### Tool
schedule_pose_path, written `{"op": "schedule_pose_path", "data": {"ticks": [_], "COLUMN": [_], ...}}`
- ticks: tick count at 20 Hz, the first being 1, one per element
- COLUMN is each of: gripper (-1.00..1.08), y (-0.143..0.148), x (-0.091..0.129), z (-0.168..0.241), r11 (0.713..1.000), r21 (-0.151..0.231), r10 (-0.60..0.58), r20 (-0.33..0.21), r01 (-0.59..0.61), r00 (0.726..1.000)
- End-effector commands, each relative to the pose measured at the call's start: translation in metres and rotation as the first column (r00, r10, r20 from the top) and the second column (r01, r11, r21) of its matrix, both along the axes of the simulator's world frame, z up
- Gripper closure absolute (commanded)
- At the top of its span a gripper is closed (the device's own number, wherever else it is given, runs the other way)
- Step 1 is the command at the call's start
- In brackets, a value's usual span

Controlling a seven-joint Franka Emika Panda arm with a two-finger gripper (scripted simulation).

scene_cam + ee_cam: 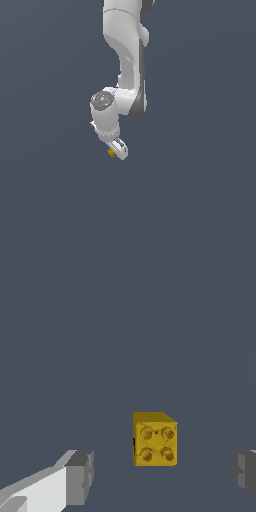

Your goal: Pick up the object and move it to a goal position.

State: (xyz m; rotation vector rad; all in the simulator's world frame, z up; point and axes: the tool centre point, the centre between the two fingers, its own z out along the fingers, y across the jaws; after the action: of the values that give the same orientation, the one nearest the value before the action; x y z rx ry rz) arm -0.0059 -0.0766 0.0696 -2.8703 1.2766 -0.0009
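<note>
Sitting between the spread fingers point(80, 476) of the gripper point(162, 476), touching neither, the cube point(154, 439) lay on a plain dark grey surface point(100, 331). It was yellow-gold with four round studs on one face. The white arm point(127, 60) reached downward, gripper tilted just beside the cube.

No text, label or number can be read anywhere — nothing legible in either view.
</note>
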Motion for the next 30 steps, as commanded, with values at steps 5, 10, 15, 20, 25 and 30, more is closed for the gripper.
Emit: {"op": "schedule_pose_path", "data": {"ticks": [5, 10, 15, 20, 25, 30], "gripper": [-0.92, -0.92, 1.08, 1.08, 1.08, 1.08], "y": [0.0, 0.0, 0.0, 0.0, 0.0, 0.002], "x": [-0.001, -0.001, -0.001, -0.001, -0.001, -0.005], "z": [-0.027, -0.045, -0.048, -0.048, -0.047, -0.042], "r11": [1.0, 1.0, 1.0, 1.0, 1.0, 1.0], "r21": [0.0, 0.0, 0.0, 0.0, 0.0, 0.0], "r10": [-0.003, -0.005, -0.005, -0.005, -0.005, -0.005], "r20": [-0.001, -0.001, -0.001, -0.001, -0.001, -0.001], "r01": [0.003, 0.005, 0.005, 0.005, 0.005, 0.005], "r00": [1.0, 1.0, 1.0, 1.0, 1.0, 1.0]}}
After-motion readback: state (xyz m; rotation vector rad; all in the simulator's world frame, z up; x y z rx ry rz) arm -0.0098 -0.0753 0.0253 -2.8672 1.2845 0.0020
